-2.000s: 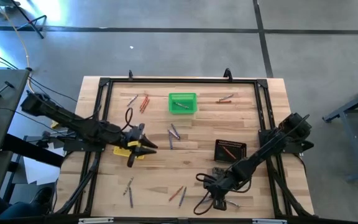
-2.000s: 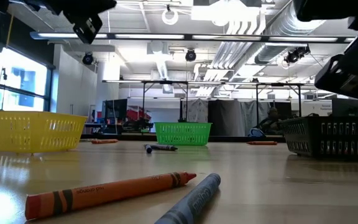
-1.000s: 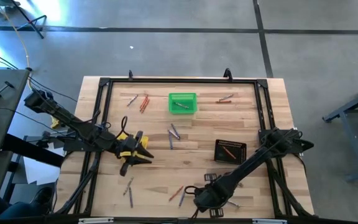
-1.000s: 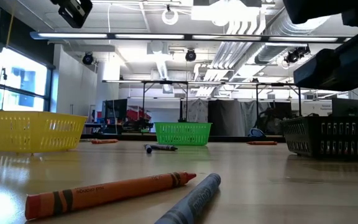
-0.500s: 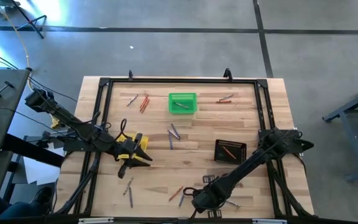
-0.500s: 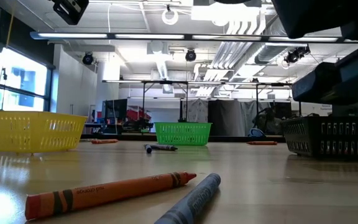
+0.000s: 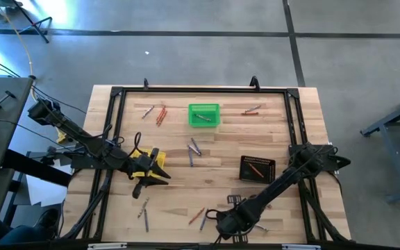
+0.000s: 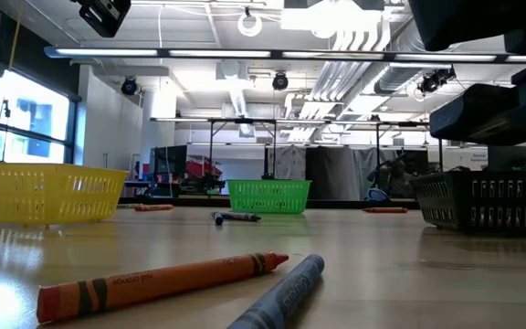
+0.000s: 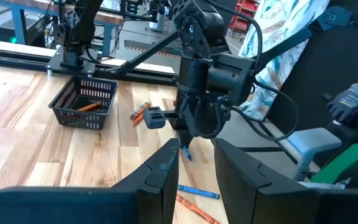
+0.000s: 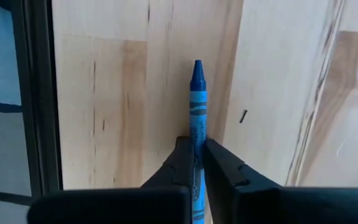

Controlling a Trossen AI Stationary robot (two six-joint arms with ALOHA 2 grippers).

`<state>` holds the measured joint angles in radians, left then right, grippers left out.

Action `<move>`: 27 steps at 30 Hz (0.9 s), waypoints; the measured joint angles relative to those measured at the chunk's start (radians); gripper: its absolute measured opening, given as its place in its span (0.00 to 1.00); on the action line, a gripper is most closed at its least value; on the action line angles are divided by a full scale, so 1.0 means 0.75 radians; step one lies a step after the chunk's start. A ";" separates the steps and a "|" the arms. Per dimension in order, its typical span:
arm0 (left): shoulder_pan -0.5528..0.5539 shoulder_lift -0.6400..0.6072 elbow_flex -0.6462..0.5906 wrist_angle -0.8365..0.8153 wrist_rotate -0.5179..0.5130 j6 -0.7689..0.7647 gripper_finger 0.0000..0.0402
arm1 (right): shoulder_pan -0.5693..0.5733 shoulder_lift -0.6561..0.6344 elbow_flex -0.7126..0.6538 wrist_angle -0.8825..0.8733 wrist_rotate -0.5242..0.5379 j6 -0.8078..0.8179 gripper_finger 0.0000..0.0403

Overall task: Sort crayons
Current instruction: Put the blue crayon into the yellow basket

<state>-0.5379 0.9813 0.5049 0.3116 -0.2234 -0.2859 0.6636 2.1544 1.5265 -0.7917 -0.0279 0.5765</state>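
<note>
My right gripper (image 7: 222,223) stands at the table's near edge, pointing down and shut on a blue crayon (image 10: 197,99). The left wrist view shows that gripper (image 9: 187,144) from farther off. My left gripper (image 7: 162,173) hangs open and empty above the yellow basket (image 7: 142,164), which rests on the table at the left. More crayons lie loose on the wood: an orange-red and blue pair (image 7: 198,217) near my right gripper, a few at mid table (image 7: 194,147), others at the far side (image 7: 161,114). My right gripper pinches the blue crayon between its two fingers (image 10: 180,163), on the wrapped shaft (image 10: 197,132) behind the pointed end. The fingers come from above, pointing down, and lie across the crayon. The crayon lies flat against the tabletop, its tip (image 10: 197,67) sticking out past the fingers.
A green basket (image 7: 204,115) stands at the far middle and a black basket (image 7: 257,169) holding an orange crayon at the right. An orange crayon (image 8: 163,279) and a blue one (image 8: 281,297) lie close to the low camera. A person's gloved hand (image 9: 352,102) shows beyond the table.
My right arm has settled slightly lower over the table's near edge. The crayons and the baskets on the table lie where they were.
</note>
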 joint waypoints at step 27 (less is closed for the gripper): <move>0.001 0.000 0.000 0.001 0.000 0.000 0.22 | -0.032 0.012 0.440 -0.532 0.233 -0.199 0.00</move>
<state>-0.5373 0.9813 0.5049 0.3122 -0.2234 -0.2862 0.6398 2.1635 1.8567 -1.1908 0.1468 0.4270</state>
